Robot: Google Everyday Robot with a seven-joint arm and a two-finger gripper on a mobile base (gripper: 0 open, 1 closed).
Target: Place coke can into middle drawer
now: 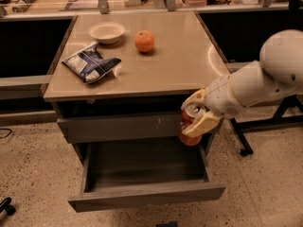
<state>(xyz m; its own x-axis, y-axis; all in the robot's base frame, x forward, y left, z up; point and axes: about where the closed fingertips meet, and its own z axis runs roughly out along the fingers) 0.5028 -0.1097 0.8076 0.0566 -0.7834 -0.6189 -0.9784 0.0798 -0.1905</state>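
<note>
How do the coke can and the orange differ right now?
Coke can is in the gripper, held near the right end of the open middle drawer; the orange sits free on the tabletop. The can is a cylinder with a silver top; the orange is a plain ball. Both are red-orange and similar in width.

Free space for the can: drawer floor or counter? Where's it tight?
Middle drawer: the whole dark floor is bare, wall to wall. Countertop: the right half is bare, from the orange to the right edge. It is crowded back-left: bowl, chip bag. The gripper, shut on the coke can, hangs by the drawer's back-right corner.
</note>
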